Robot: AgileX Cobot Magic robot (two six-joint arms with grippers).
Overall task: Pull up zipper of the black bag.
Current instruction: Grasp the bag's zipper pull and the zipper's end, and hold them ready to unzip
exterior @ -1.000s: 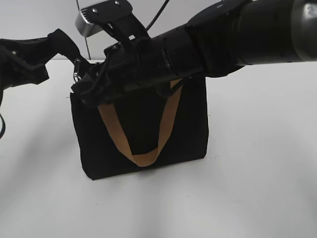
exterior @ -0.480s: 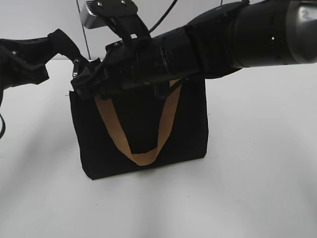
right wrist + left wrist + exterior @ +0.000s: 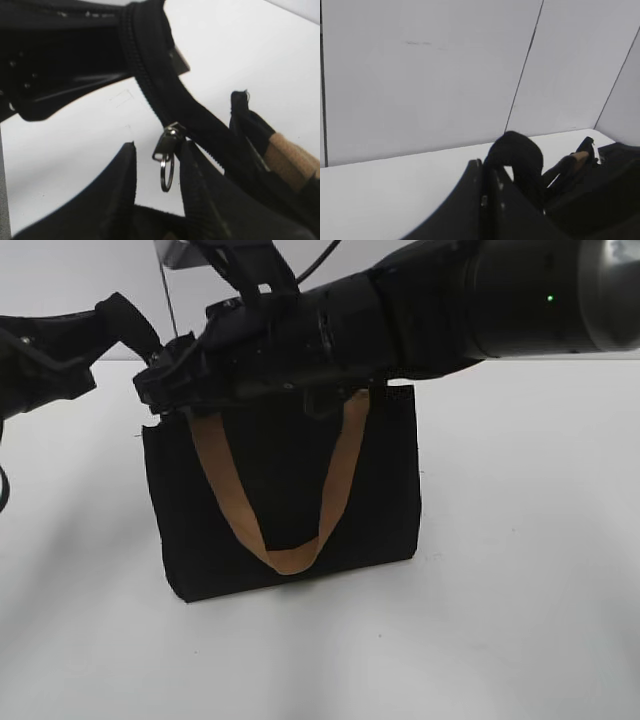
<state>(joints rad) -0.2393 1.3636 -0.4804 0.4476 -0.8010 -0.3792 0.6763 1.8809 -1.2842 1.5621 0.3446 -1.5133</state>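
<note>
The black bag [image 3: 290,490] stands upright on the white table with a tan handle [image 3: 290,560] hanging down its front. My left gripper [image 3: 135,330] is shut on a black fabric end tab [image 3: 517,152] at the bag's top left corner; its jaws [image 3: 487,180] are closed together. My right gripper [image 3: 155,385] reaches across to that same corner. In the right wrist view its jaws [image 3: 157,187] are open, and the silver zipper pull [image 3: 167,145] with its ring hangs between the two fingers, touching neither. The black zip line [image 3: 150,65] runs up from the pull.
The white table [image 3: 520,620] surrounds the bag, with a pale wall behind. The thick right arm [image 3: 480,310] spans the bag's top from the right. The tan strap [image 3: 290,155] lies right of the right gripper's fingers. The left gripper body [image 3: 60,75] is close above.
My right arm and gripper have risen and shifted a little left along the bag's top. The left gripper and bag stay in place.
</note>
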